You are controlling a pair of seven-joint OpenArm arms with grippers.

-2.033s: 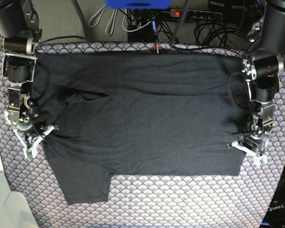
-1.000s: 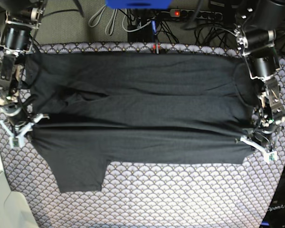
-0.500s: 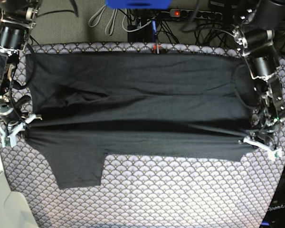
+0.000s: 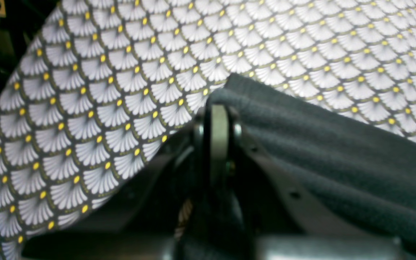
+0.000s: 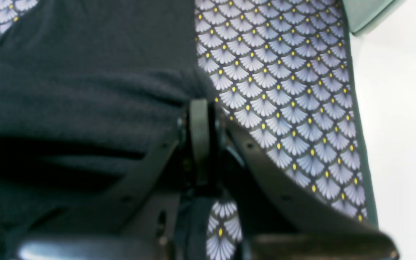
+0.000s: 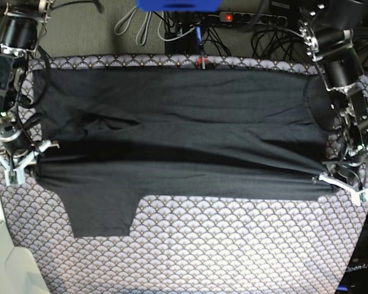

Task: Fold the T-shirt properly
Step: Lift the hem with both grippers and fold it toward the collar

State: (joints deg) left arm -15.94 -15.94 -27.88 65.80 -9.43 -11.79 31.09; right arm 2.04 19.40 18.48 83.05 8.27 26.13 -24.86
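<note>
The dark T-shirt (image 6: 184,122) lies spread wide over the patterned table, with one sleeve (image 6: 101,214) sticking out at the near left. A taut ridge runs across it between my two grippers. On the base view's left, my right gripper (image 6: 32,160) is shut on the T-shirt's side edge; in the right wrist view the gripper (image 5: 200,105) pinches the T-shirt (image 5: 85,72). On the base view's right, my left gripper (image 6: 328,180) is shut on the opposite edge. In the left wrist view the gripper (image 4: 218,110) clamps a corner of the T-shirt (image 4: 320,151).
A grey scallop-print cloth (image 6: 233,251) covers the table. Cables and a power strip (image 6: 251,18) lie beyond the far edge. A pale surface (image 6: 3,257) borders the near left corner, and a dark unit (image 6: 362,269) stands at the near right.
Both grippers have lifted the pinched side edges and pulled them outward, stretching a tight ridge across the shirt. The near hem and sleeve have slid toward the far side.
</note>
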